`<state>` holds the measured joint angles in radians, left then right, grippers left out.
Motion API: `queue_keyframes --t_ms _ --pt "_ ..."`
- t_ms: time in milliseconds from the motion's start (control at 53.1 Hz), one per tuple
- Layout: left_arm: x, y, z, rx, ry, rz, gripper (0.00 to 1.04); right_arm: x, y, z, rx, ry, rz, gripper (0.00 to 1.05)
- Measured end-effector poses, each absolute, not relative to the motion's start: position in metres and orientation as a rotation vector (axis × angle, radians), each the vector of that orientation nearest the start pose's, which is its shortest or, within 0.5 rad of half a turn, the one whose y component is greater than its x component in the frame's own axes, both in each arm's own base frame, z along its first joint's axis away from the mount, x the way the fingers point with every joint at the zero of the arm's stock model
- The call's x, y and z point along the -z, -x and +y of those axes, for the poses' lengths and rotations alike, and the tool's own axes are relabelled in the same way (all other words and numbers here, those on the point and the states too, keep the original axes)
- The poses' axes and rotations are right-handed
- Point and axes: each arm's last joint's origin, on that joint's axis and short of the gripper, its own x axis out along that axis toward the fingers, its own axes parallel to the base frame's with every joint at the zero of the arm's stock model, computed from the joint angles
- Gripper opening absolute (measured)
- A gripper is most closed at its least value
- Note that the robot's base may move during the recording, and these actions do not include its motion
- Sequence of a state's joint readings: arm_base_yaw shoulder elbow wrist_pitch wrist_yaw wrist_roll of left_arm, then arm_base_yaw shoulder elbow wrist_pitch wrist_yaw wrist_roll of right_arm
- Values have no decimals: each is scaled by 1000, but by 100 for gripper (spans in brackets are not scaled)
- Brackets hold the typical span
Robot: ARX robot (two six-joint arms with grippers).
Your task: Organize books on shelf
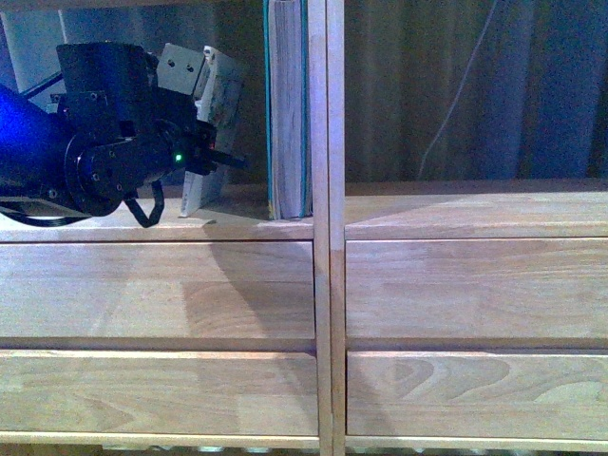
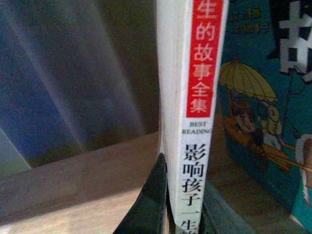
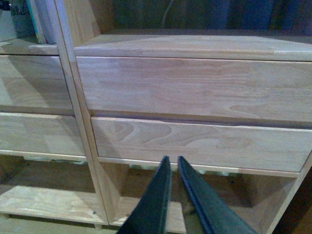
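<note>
Pinched between the dark fingers (image 2: 148, 204) of the left gripper (image 2: 183, 214), the thin white paperback (image 2: 192, 107) fills the middle of the left wrist frame; "BEST READING" is printed under the red band of Chinese characters on its spine. Right of it the teal book (image 2: 263, 97) shows an umbrella drawing, unseen from the front, where only its page edges (image 1: 285, 104) are shown, upright against the shelf's divider (image 1: 323, 228). The right gripper (image 3: 174, 195) is seen nearly pressed together, empty, before the drawer fronts (image 3: 195, 141).
</note>
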<state>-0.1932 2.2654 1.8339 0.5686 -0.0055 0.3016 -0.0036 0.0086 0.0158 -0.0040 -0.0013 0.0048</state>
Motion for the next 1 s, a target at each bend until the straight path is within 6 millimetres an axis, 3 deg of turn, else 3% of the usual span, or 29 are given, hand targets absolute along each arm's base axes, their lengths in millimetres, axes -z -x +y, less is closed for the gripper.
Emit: queue_keyframes --t_ms 358,527,734,998 --pt "-274 -523 -118 199 -282 -154 7 -168 -97 0 1 -5 -5 77" --pt "-277 -522 -124 200 -281 -158 7 -168 -97 0 1 -5 -5 99" --pt "-276 -522 -124 192 -282 -134 7 -168 -97 0 1 -5 -5 98" --pt "-271 -523 -124 181 -289 -77 46 -168 -97 0 1 -5 -6 98"
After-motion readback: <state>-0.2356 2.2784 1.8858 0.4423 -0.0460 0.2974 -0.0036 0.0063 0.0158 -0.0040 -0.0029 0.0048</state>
